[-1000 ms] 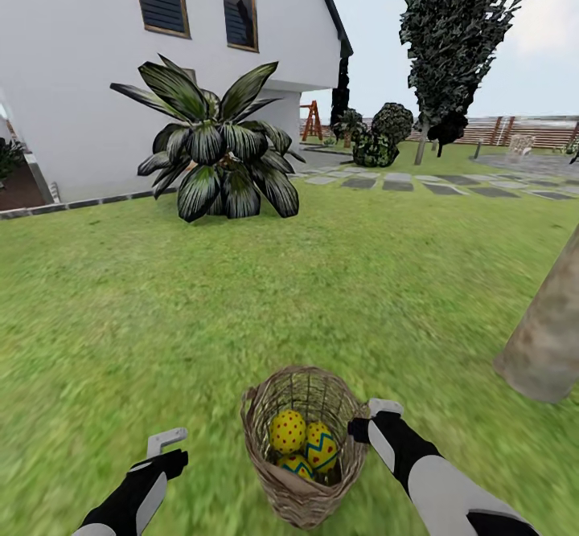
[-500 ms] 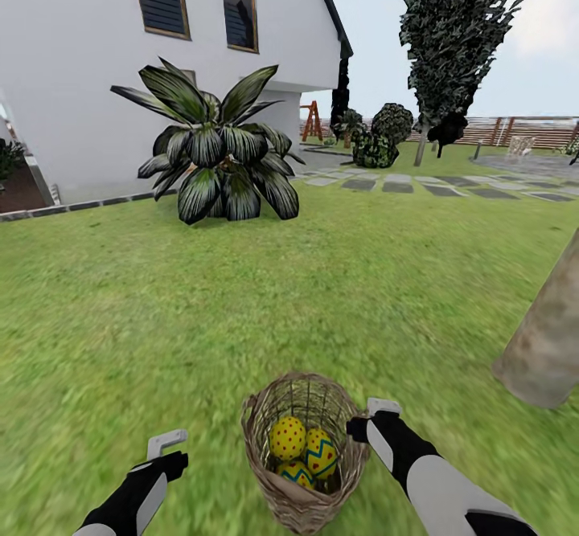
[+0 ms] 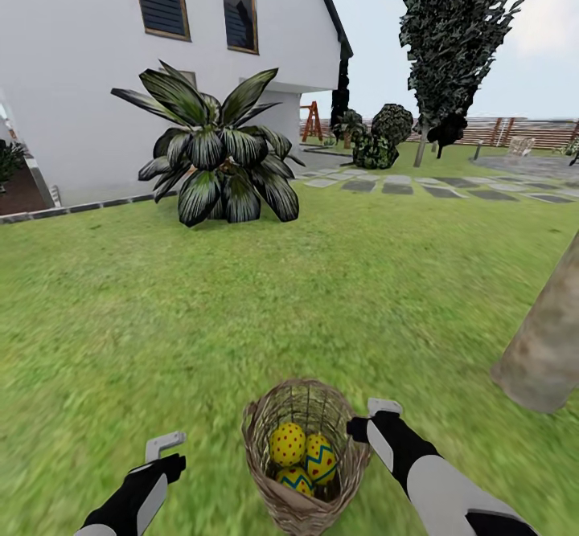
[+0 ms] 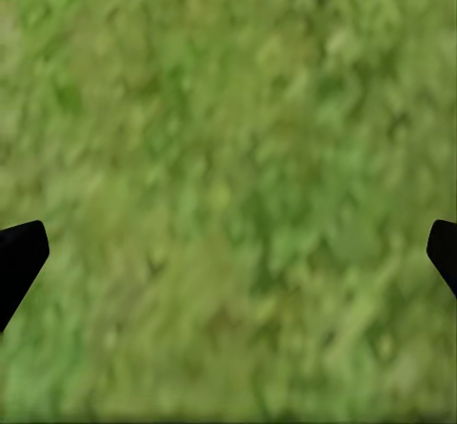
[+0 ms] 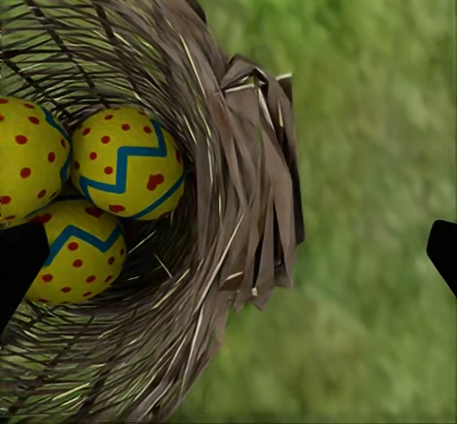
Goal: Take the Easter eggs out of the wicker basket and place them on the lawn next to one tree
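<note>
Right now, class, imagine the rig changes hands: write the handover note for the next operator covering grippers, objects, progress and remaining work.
Left gripper: open, holding nothing, hanging over the green lawn left of the basket.
Right gripper: open, straddling the right rim of the round tan wicker basket; nothing gripped.
The three yellow red-dotted, blue-zigzag Easter eggs all lie in the basket.
The mottled grey-brown tree trunk stands ahead to the right.
Done: the approach to the basket. Left: lift out each egg and set all three beside that trunk.

You see 3 yellow eggs with red dots and blue zigzags, a tan-brown basket and a mottled green lawn.
</note>
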Robot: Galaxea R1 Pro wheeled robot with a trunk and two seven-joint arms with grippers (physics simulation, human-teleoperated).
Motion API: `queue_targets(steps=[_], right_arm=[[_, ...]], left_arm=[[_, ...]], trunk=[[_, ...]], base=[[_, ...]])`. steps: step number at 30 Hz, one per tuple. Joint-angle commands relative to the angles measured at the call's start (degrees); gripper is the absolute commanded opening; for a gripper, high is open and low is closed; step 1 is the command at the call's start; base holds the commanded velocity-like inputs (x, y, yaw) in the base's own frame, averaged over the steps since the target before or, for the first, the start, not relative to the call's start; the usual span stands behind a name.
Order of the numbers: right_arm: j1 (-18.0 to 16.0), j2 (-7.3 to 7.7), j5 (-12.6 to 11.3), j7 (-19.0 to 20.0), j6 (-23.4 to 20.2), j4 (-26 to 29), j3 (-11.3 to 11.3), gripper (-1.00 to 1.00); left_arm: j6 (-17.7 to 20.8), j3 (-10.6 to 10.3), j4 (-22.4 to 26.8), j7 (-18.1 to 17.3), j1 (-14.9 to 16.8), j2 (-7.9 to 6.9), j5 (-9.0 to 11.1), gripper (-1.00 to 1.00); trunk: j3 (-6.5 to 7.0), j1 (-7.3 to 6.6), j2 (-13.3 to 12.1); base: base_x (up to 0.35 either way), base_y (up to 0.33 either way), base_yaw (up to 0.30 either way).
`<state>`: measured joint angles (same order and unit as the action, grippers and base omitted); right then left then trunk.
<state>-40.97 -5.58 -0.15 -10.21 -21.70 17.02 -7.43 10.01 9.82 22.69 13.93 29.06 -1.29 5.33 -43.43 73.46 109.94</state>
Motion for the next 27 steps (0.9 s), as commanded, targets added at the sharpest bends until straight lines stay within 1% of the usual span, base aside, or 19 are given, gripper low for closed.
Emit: queue_targets(steps=[1,15,27], right_arm=[[0.0,-0.05,0.0,-0.2,-0.3,0.1,-0.3,1.0],[0.0,-0.08,0.0,-0.2,-0.3,0.2,-0.3,1.0],[0.0,-0.07,0.0,-0.2,-0.3,0.1,-0.4,1.0]], left_arm=[[0.3,-0.1,0.1,0.2,0.0,-0.01,0.6,1.0],[0.3,-0.1,0.4,0.2,0.0,-0.03,0.6,1.0],[0.3,-0.2,0.6,0.2,0.0,-0.03,0.6,1.0]], trunk=[[0.13,-0.23,-0.4],[2.7,-3.31,-6.0],[5.55,-5.94,-10.8]], base=[[0.0,0.0,0.0],[0.0,0.0,-0.007],[0.0,0.0,-0.186]])
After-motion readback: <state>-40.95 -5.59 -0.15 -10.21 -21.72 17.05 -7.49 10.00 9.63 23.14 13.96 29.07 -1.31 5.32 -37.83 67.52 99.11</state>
